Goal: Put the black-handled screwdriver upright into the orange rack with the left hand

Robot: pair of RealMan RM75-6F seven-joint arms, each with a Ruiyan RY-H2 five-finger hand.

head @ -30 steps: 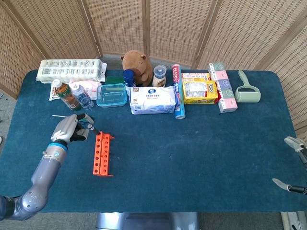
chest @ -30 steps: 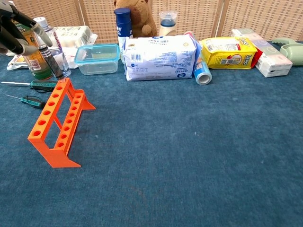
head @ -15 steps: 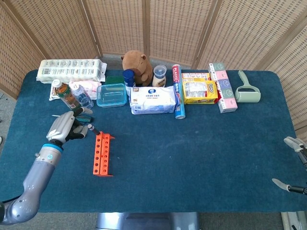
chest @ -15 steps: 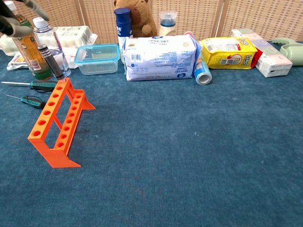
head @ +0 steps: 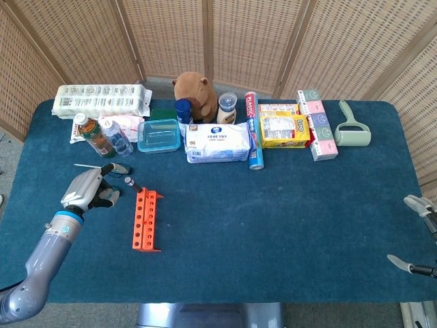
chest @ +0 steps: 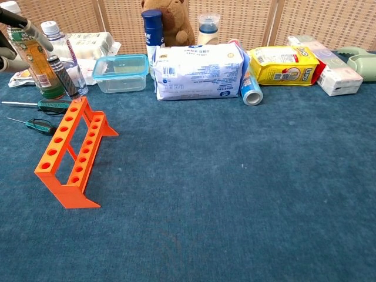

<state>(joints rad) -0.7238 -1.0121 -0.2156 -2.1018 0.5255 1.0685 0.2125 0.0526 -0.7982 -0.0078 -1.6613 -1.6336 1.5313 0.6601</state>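
Observation:
The black-handled screwdriver (head: 130,183) (chest: 62,77) stands in the far end hole of the orange rack (head: 146,220) (chest: 73,150), leaning a little to the left. My left hand (head: 87,189) is to the left of the rack, its fingers spread and holding nothing. In the chest view only its fingers (chest: 24,22) show at the top left corner, just short of the screwdriver's handle top. My right hand (head: 418,232) shows partly at the right table edge, fingers apart and empty.
Two green-handled screwdrivers (chest: 50,106) (chest: 38,124) lie left of the rack. Behind it stand a tea bottle (chest: 36,64) and a water bottle (chest: 66,50). A blue-lidded box (chest: 120,73), a wipes pack (chest: 197,70) and other goods line the back.
My left hand has let go of the black-handled screwdriver and drawn back to the left. The screwdriver stays standing in the rack's far hole.

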